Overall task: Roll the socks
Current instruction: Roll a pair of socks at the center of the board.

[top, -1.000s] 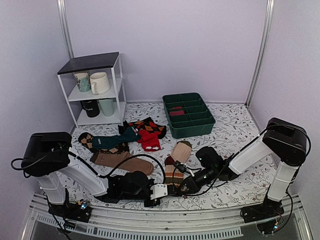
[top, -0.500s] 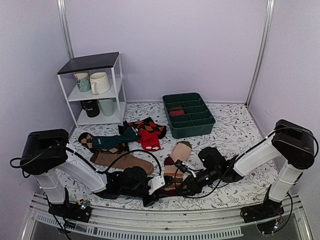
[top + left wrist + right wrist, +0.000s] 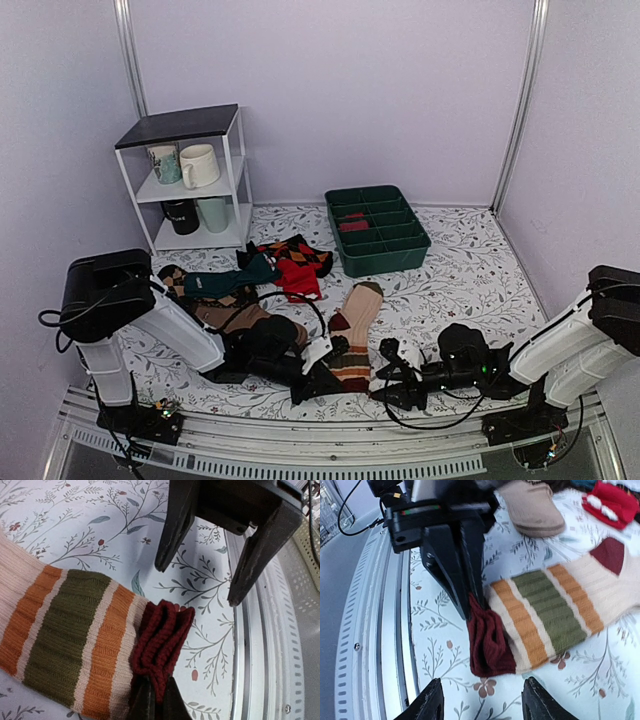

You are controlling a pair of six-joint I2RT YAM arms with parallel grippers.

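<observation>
While L fingers (image 3: 144, 704) pinch socks (image 3: 75, 630) toe | R fingers (image 3: 431, 702) apart

Right claw (image 3: 484, 681) now off the socks (image 3: 550, 605), jaws apart, farther right.

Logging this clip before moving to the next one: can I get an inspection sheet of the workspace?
Surface: floral-print table.
Job's things: striped socks lying flat, unrolled, maroon toe bunched.
Clutter: brown sock, teal sock, argyle socks, green tray, mug shelf.
Grippers: left gripper shut on the toe; right gripper open, clear of the socks.
Cables: black cable looping beside the left arm.
Surroundings: lilac walls, metal posts.
</observation>
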